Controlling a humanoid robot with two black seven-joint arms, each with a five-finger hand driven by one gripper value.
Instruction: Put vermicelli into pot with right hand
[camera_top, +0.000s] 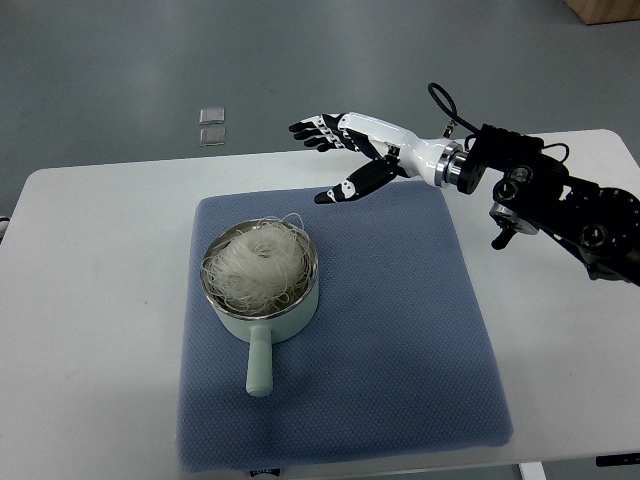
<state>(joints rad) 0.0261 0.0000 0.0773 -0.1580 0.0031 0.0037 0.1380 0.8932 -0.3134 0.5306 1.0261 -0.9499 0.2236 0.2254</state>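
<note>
— Nearest the lens is the front edge of the blue mat, with a small dark tag at its bottom edge that is cut off by the picture and too small to read.

— And on the mat?

— One pale green pot sits on the mat's left half, its handle pointing toward the camera. White vermicelli fills it, heaped in a loose nest, with a few strands curling over the rim. The heap hides most of the inside of the pot.

— Where is the robot's hand?

— Right hand hangs above the far edge of the mat, up and to the right of the pot, well apart from it. Its fingers are stretched out and spread, pointing left, the thumb angled down toward the mat; nothing is between them. I cannot tell how high it hangs.

— The arm behind it?

— Black, jointed, entering from the right edge, which cuts it off. A cable loops above the wrist.

— Anything else?

— White table runs under everything, cropped at the bottom. Beyond its far edge, on the grey floor, lie two small clear squares; what they are I cannot make out. A brown corner shows top right, mostly out of frame.
</note>
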